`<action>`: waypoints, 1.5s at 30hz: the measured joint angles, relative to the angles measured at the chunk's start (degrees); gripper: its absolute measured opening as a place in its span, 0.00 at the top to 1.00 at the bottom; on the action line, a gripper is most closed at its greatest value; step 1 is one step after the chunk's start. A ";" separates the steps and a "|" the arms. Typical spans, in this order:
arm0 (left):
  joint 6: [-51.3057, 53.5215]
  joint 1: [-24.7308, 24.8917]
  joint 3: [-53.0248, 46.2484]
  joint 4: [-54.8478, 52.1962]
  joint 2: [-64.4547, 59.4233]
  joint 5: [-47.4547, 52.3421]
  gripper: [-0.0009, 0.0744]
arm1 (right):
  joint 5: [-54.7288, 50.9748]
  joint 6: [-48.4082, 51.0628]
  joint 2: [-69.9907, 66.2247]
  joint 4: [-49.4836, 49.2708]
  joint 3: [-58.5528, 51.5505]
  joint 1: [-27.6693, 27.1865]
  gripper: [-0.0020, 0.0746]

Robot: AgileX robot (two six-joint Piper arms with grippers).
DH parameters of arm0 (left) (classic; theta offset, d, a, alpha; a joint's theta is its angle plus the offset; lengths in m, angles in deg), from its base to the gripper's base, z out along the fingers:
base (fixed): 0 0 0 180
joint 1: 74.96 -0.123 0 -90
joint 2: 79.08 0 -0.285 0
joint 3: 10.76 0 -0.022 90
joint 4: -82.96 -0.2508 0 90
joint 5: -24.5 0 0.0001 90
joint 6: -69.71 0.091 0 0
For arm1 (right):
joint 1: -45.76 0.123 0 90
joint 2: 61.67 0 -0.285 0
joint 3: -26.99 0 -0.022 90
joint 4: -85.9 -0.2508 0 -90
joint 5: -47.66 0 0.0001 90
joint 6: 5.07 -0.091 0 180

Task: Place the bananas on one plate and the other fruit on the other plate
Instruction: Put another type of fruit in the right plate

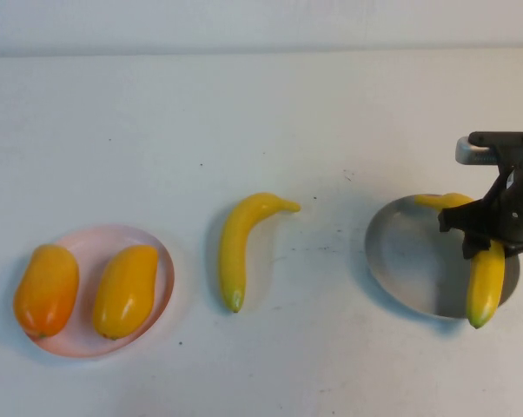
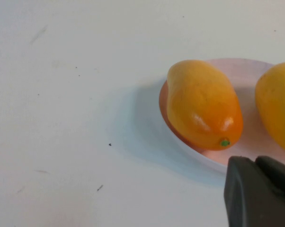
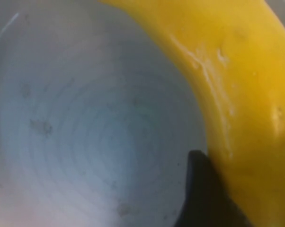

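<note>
Right hand (image 1: pixel 479 233) over the grey plate (image 1: pixel 400 261), fingers closed around a banana (image 1: pixel 486 282) whose body lies on the plate's near rim; its long axis runs toward and away from the robot. Loose banana (image 1: pixel 242 243) on the table, well to that hand's left, between the plates; right arm judged nearer. Both mangoes (image 1: pixel 46 288) on the pink plate (image 1: pixel 153 261). Right wrist view adds plate floor beside the fruit; left wrist view shows the left hand (image 2: pixel 261 191) just beside the pink plate, opening not determinable.
</note>
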 joint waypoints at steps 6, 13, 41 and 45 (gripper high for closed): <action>0.00 0.00 0.00 0.00 0.00 0.00 0.99 | -0.33 0.00 -0.15 -0.03 0.00 0.00 0.43; 0.00 0.00 0.00 0.00 0.00 0.00 0.99 | -2.88 0.00 3.07 -1.73 0.92 2.04 0.38; 0.00 0.00 0.00 0.00 0.00 0.00 0.99 | -14.99 -6.13 -24.35 -10.17 45.13 28.65 0.38; 0.00 0.00 0.00 0.00 0.00 0.00 0.99 | -16.10 -6.23 -26.50 -8.33 45.72 28.02 0.38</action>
